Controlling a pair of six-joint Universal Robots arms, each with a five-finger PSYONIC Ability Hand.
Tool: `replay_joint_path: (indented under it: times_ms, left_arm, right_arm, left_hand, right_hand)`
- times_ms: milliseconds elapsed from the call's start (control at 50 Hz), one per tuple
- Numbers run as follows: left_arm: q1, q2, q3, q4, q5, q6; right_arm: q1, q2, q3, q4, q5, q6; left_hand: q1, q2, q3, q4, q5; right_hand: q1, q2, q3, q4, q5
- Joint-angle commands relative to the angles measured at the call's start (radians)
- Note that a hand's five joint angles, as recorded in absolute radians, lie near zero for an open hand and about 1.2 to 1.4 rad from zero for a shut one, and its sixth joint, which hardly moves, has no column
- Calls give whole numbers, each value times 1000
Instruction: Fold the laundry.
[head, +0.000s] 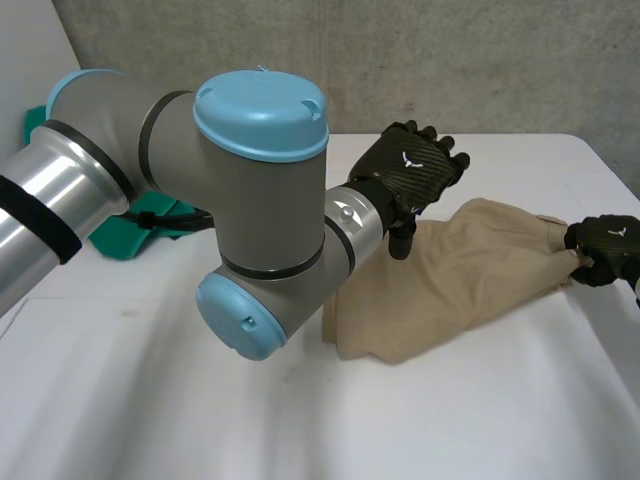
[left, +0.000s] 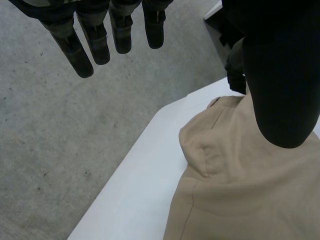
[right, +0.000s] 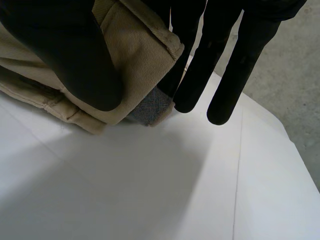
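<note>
Fingers (right: 197, 70) of right hand (head: 608, 248) pinch tan garment (head: 470, 275) edge against thumb | left hand (head: 412, 170) fingers straight, relaxed, over garment

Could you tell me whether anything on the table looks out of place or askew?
The beige garment lies bunched and wrinkled, not flat, one end pinched by the right hand. A green item sits apart, half hidden behind the left arm.

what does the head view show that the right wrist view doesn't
Head view adds the left hand, open above the tan garment, and a green cloth beside the left arm. Right wrist view adds a grey lining patch at the pinched hem. Both share the right hand pinching the garment's end on the white table.
</note>
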Motion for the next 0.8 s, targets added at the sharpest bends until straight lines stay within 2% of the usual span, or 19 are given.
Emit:
replay_joint_path:
  times_ms: [20, 120, 200, 280, 360, 460, 520, 560, 580, 600, 620, 680, 700, 760, 780, 800]
  left_arm:
    - [17, 41, -45, -2, -8, -1]
    - [55, 114, -116, 6, -5, -7]
    - [103, 184, -174, 43, -10, -25]
    - [163, 257, -240, 93, -21, -65]
    - [215, 320, -309, 138, -14, -111]
    - [250, 358, -393, 164, 12, -131]
    - [253, 360, -418, 170, 24, -131]
    - [252, 354, -435, 178, 32, -130]
    - [250, 351, -438, 181, 32, -130]
    - [249, 345, -440, 185, 32, -130]
    - [246, 336, -438, 193, 30, -130]
    - [239, 319, -427, 198, 25, -133]
    - [238, 311, -411, 201, 16, -133]
    - [232, 302, -377, 198, -5, -140]
    - [224, 299, -346, 198, -29, -154]
    - [221, 297, -331, 195, -43, -162]
  right_arm:
    - [-4, -53, -18, 4, 32, -137]
    - [40, -93, -61, 21, 86, -327]
    - [190, -128, -82, 19, 76, -430]
    - [336, -154, -70, -7, 27, -476]
    - [482, -188, 7, -14, -60, -531]
    - [609, -168, 161, -52, -206, -704]
    - [631, -153, 189, -83, -223, -809]
    - [643, -147, 185, -89, -188, -895]
    - [643, -147, 180, -89, -166, -907]
    - [646, -147, 176, -88, -143, -907]
    - [658, -148, 165, -88, -100, -878]
    - [666, -169, 139, -89, -76, -765]
    - [663, -208, 122, -89, -63, -645]
    - [651, -274, 100, -88, -34, -428]
    - [640, -313, 84, -93, -7, -290]
    - [634, -329, 73, -86, 10, -225]
  left_hand:
    - [-22, -25, -28, -21, -43]
    - [-22, -25, -28, -21, -43]
    - [-22, -25, -28, -21, -43]
    - [-22, -25, -28, -21, -43]
    - [-22, -25, -28, -21, -43]
    - [-22, -25, -28, -21, -43]
    - [-22, -25, -28, -21, -43]
    - [-22, -25, -28, -21, -43]
    - [-22, -25, -28, -21, -43]
    - [-22, -25, -28, -21, -43]
    - [-22, -25, -28, -21, -43]
    - [-22, -25, -28, -21, -43]
    - [-22, -25, -28, -21, -43]
    - [-22, -25, -28, -21, -43]
    - [-22, -25, -28, -21, -43]
    - [-22, -25, -28, -21, -43]
  right_hand:
    - [325, 247, 229, 210, 289]
    - [325, 247, 229, 210, 289]
    - [325, 247, 229, 210, 289]
    - [325, 247, 229, 210, 289]
    - [325, 247, 229, 210, 289]
    - [325, 247, 229, 210, 289]
    - [325, 247, 229, 210, 289]
    - [325, 247, 229, 210, 289]
    - [57, -21, -39, -58, 21]
    - [-355, -433, -451, -470, -392]
    - [-897, -975, -992, -1012, -933]
    - [-897, -975, -992, -1012, -933]
    - [-897, -975, -992, -1012, -933]
    - [-897, -975, -992, -1012, -933]
    - [-897, -975, -992, -1012, -933]
    - [-897, -975, -992, -1012, -933]
